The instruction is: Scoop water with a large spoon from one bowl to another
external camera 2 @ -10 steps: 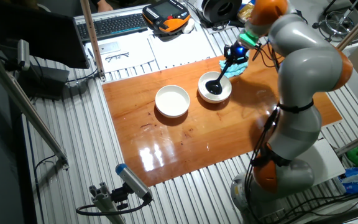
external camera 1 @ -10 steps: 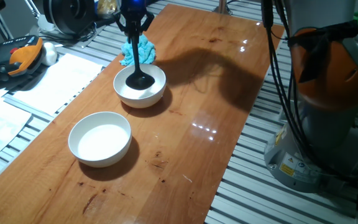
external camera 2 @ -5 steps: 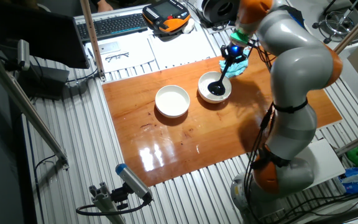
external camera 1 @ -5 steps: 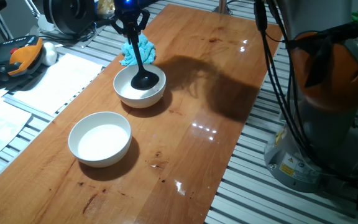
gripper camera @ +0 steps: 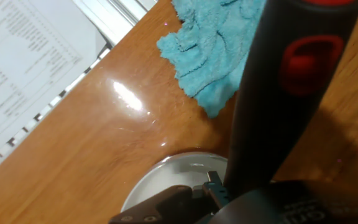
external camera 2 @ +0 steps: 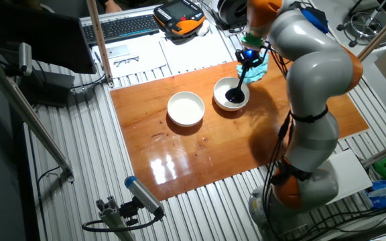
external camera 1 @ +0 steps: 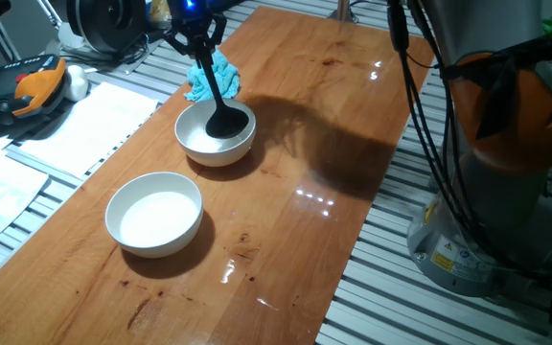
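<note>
Large spoon (external camera 1: 220,110), black with a thin handle, stands tilted in the far white bowl (external camera 1: 190,142) at upper centre; the gripper (external camera 1: 195,27) pinches the handle top. A second white bowl (external camera 1: 153,213) sits lower left on the wooden table (external camera 1: 305,144). From the other side, papers and a keyboard (external camera 2: 122,27) lie beyond. Hand view: handle fills the right, teal cloth (gripper camera: 213,56) behind; water indiscernible.
</note>
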`<state>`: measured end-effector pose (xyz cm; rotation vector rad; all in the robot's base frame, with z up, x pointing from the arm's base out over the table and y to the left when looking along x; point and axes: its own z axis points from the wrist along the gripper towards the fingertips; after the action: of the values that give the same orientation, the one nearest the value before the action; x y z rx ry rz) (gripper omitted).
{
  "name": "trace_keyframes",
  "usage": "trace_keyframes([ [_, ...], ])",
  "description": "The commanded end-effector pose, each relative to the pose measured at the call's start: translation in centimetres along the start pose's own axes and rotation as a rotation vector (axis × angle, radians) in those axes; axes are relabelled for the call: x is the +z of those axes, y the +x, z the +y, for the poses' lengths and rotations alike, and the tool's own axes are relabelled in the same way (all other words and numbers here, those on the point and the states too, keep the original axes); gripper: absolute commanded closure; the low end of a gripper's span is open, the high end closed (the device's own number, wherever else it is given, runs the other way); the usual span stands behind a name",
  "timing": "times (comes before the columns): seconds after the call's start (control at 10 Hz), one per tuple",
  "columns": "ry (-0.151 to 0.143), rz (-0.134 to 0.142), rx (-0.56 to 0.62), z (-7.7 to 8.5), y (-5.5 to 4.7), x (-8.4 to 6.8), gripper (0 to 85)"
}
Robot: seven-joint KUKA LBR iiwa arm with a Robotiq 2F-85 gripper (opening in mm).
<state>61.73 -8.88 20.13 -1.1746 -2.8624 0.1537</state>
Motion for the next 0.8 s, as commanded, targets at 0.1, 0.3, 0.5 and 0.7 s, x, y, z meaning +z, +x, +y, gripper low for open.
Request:
trace_keyframes([
  [0.1, 0.036, -0.025, 0.004, 0.2, 0.1, -0.1, 85.0],
  [0.3, 0.047, -0.035, 0.009, 0.4, 0.3, -0.2, 85.0],
  [0.5, 0.061, -0.058, 0.004, 0.7, 0.5, -0.4, 85.0],
  [0.7, 0.090, -0.092, -0.005, 1.3, 1.0, -0.7, 85.0],
])
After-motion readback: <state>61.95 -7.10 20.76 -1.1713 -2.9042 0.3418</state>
